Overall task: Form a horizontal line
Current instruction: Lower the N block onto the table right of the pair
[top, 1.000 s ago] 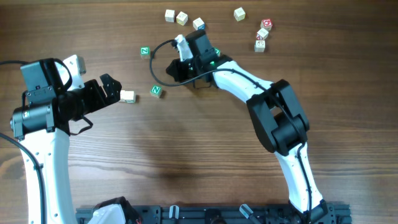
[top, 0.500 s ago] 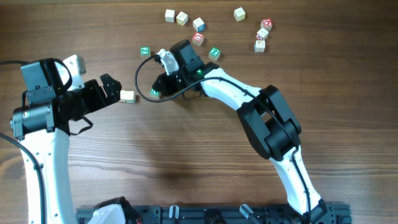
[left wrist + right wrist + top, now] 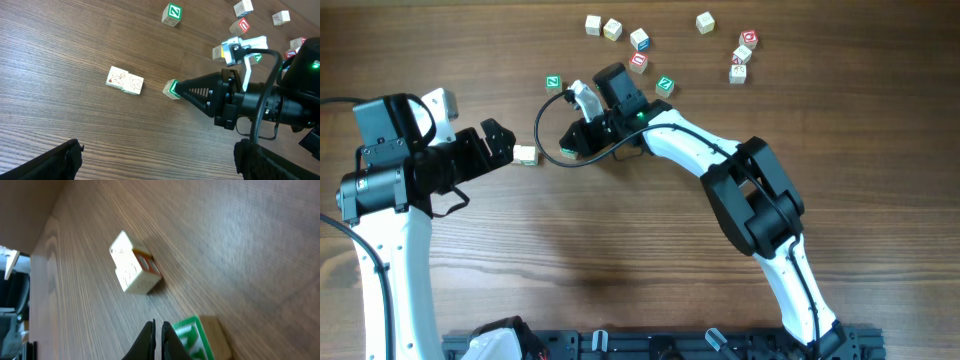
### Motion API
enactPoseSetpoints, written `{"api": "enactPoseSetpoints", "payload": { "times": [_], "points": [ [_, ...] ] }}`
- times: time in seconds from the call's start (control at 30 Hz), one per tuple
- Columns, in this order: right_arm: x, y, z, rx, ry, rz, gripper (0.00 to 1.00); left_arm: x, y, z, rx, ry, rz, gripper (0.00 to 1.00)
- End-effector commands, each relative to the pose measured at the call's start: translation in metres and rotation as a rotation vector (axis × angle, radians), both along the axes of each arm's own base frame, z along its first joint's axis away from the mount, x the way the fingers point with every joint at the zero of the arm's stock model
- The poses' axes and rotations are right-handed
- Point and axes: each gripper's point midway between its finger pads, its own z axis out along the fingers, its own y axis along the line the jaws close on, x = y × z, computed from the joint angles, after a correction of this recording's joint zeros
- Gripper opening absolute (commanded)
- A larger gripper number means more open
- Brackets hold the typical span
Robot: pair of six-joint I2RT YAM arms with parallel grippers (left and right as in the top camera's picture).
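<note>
Two whitish letter cubes point(image 3: 525, 154) lie touching as a short row; they also show in the left wrist view point(image 3: 125, 81) and the right wrist view point(image 3: 132, 270). A cube with a green letter point(image 3: 172, 89) lies a small gap to their right, not touching them. It also shows in the right wrist view point(image 3: 200, 336). My right gripper point(image 3: 568, 148) is shut and empty, its tip point(image 3: 181, 89) against that green cube; its fingers point(image 3: 158, 332) lie beside the cube. My left gripper point(image 3: 498, 143) is open and empty, just left of the whitish pair; its fingers point(image 3: 160, 160) frame bare table.
Loose cubes are scattered at the back: a green one point(image 3: 552, 82), several pale and coloured ones point(image 3: 612, 29) point(image 3: 638, 62) point(image 3: 665, 85), and a cluster at the far right point(image 3: 742, 54). The right arm's black cable point(image 3: 545, 140) loops over the table.
My right arm swung left and forward from the back cubes to the green-letter cube, and is still moving. The left arm and the whitish pair have not moved.
</note>
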Motion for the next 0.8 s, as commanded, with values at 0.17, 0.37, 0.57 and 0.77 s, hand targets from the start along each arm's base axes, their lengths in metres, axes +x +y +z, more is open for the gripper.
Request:
{"api": "enactPoseSetpoints", "payload": {
  "times": [0.17, 0.37, 0.57, 0.77],
  "points": [
    [0.063, -0.03, -0.003, -0.033, -0.07, -0.196, 0.05, 0.0, -0.001, -0.002, -0.009, 0.003, -0.009, 1.0],
    [0.058, -0.021, -0.019, -0.076, -0.113, -0.185, 0.05, 0.0, -0.001, -0.002, -0.009, 0.003, -0.009, 1.0],
    [0.048, -0.017, -0.033, -0.093, -0.079, -0.17, 0.06, 0.0, -0.001, -0.002, -0.009, 0.003, -0.009, 1.0],
    [0.037, -0.007, -0.034, -0.089, -0.074, -0.142, 0.06, 0.0, -0.001, -0.002, -0.009, 0.003, -0.009, 1.0]
  ]
}}
